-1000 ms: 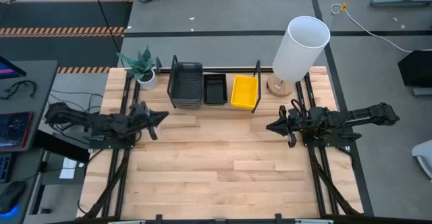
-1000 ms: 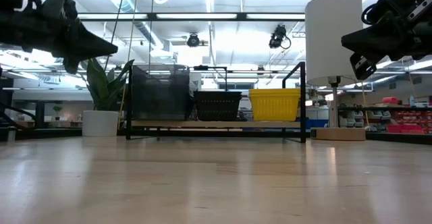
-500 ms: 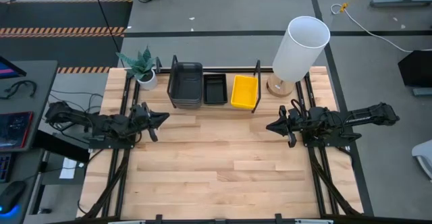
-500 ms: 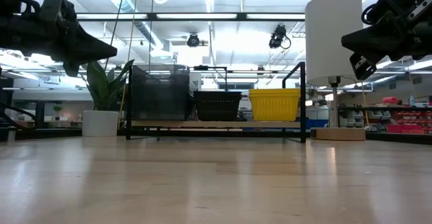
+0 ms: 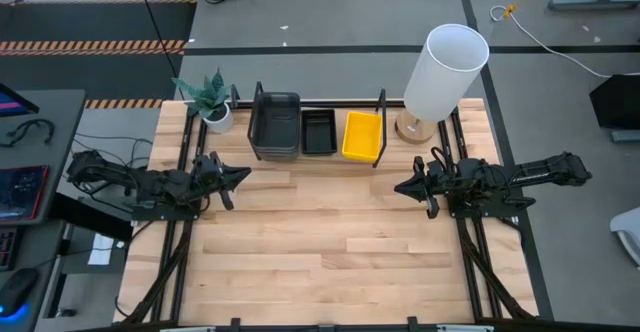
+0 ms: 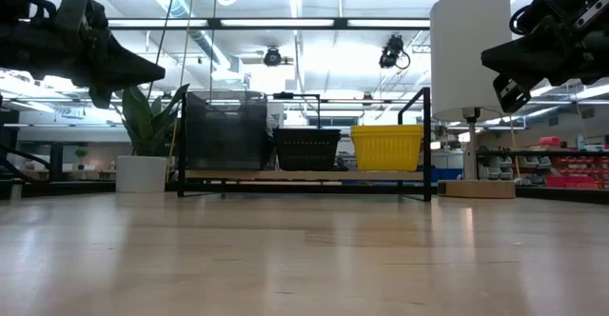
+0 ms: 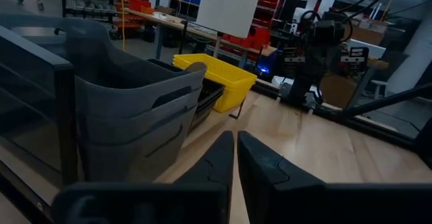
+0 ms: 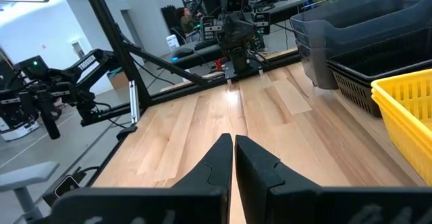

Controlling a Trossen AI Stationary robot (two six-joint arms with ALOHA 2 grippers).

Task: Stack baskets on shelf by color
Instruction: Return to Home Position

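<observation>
Here, wood tabletop (image 5: 330, 252) w/ shelf (image 6: 304, 175), bright rm (image 6: 304, 59)

The shelf (image 6: 314, 175) stands at the back middle of the desk (image 5: 320, 262). On it sit the large baskets (image 5: 275, 125) at the left end, the slotted baskets (image 5: 319, 132) in the middle and the small baskets (image 5: 361, 136) at the right end. A plant (image 5: 210, 100) stands just left of the shelf and a lamp (image 5: 440, 77) just right; in front, the left hand (image 5: 238, 176) and right hand (image 5: 403, 187) hover well apart, pointing at each other.
</observation>
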